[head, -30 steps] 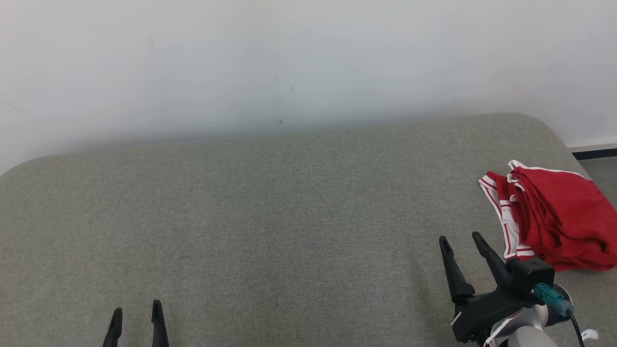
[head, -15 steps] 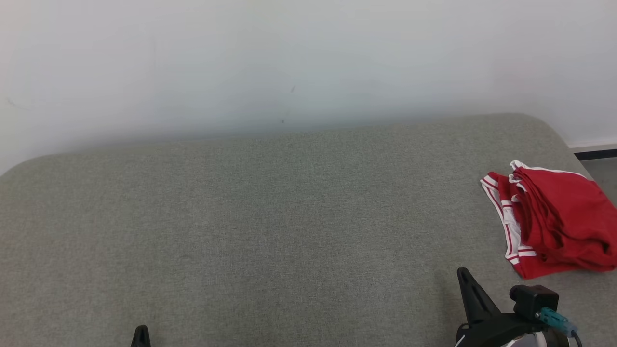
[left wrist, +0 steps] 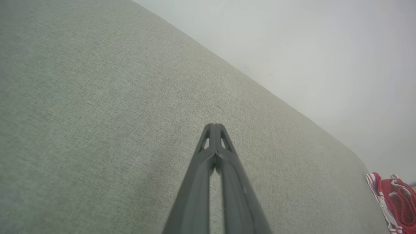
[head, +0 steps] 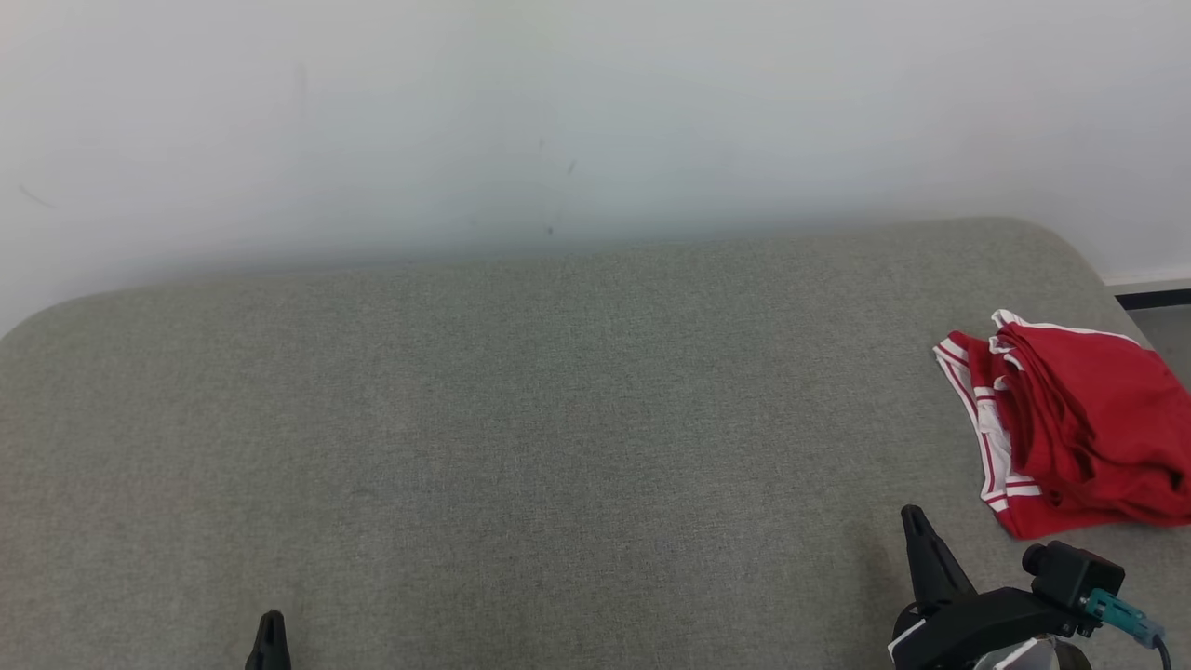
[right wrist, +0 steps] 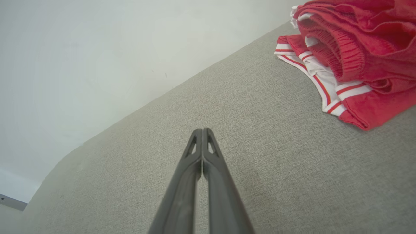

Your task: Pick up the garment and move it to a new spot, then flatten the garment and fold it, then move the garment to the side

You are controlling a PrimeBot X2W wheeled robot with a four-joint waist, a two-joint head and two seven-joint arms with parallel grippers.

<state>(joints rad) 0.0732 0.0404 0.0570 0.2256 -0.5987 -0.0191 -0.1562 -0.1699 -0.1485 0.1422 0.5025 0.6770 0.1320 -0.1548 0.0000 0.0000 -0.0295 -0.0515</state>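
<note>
Cropped by the right edge of the head view: red shorts (head: 1070, 428), bunched into a loose folded bundle, white-striped hems facing the middle of the grey upholstered cushion (head: 521, 419). Lying near the cushion's right end, just short of its far rounded corner. Cut off again at the lower right corner of the left wrist view, and by the top and right edges of the right wrist view, where a gathered waistband shows among the folds. Underside and inner layers hidden. Beyond the cushion, a plain pale wall (head: 558, 112) with a few faint marks too small to read.

Of the left gripper (head: 270, 640), just one dark tip above the bottom edge of the head view. In the left wrist view, fingers pressed together at the tips, a thin slit lower down, nothing between them, bare fabric all around. Contact with the cushion: none.

Of the right gripper (head: 916, 530), a single finger standing up in the head view, body cut by the bottom edge, a small black camera with a teal plug (head: 1070, 572) beside it. In the right wrist view, tips closed against each other, holding nothing, near the shorts but clearly apart from them.
</note>
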